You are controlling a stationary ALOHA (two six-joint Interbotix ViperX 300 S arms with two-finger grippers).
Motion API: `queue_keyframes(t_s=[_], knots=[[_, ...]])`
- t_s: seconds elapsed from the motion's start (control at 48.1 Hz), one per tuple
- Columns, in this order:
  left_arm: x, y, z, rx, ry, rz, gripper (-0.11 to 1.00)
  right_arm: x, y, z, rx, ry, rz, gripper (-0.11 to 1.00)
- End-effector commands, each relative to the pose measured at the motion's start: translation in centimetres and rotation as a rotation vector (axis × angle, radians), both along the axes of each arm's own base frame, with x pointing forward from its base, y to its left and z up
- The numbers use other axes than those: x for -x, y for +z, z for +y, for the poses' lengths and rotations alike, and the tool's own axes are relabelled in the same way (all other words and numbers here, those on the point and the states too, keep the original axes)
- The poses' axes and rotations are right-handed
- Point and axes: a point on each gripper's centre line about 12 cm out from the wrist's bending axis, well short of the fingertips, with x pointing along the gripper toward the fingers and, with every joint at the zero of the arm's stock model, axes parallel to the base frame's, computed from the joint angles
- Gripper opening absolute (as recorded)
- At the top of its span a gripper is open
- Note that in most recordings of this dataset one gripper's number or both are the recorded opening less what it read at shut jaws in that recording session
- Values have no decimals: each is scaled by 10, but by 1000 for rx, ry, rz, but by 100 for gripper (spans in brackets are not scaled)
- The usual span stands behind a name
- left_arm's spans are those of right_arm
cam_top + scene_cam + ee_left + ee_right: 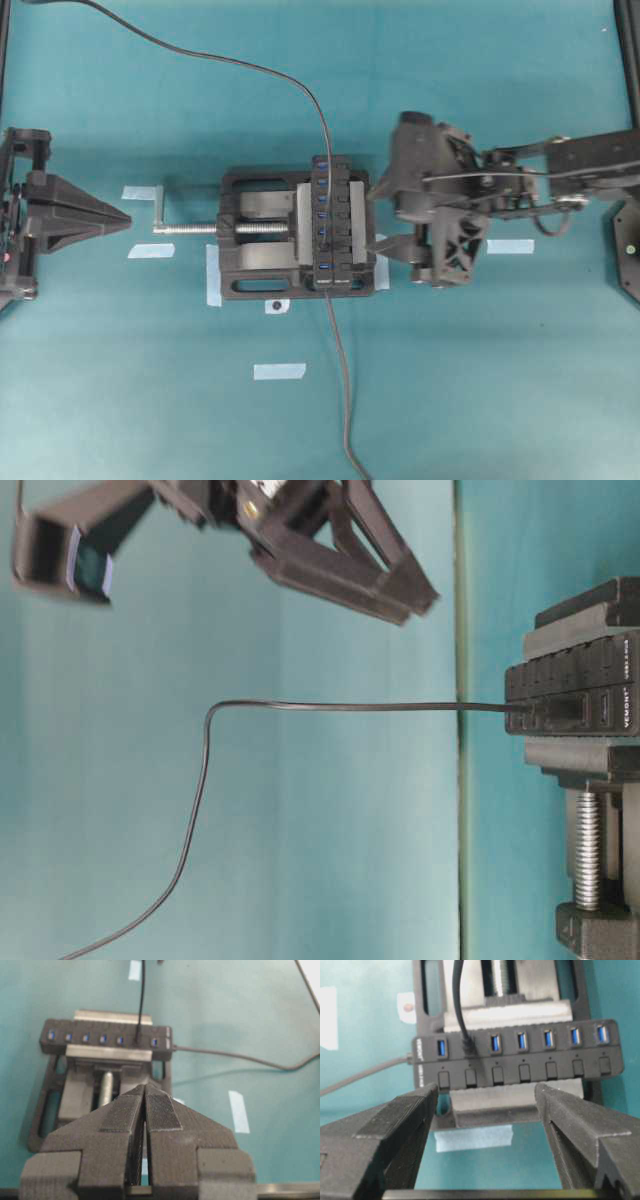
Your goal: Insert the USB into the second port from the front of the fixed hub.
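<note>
The USB [466, 1042] sits plugged into the second port of the fixed hub [520, 1077], clamped in the vise [262, 250] for steadiness, while the right tool [485, 1125] gapes empty at three o'clock and the left tool [145, 1110] rests closed, empty.

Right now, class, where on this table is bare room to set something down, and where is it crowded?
Bare: the mat below the vise left of the cable, and the far left corner. Crowded: around the hub, where the open right hand hovers.

Matt black plastic fixed hub [520, 1055]
</note>
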Motion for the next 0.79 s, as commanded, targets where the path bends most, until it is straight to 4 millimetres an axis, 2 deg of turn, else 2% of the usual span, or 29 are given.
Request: queue_keyframes(t_s=[0.0,0.187,0.374,0.769], knots=[[-2,6,0,2,2,-18,0,5,15,1,-7,-3,-88,87],[-2,6,0,2,2,-20,0,22,14,2,-8,0,-198,87],[-1,6,0,2,0,-21,0,36,5,2,-9,1,-190,87],[-1,6,0,3,1,-21,0,40,-5,2,-9,0,-167,87]])
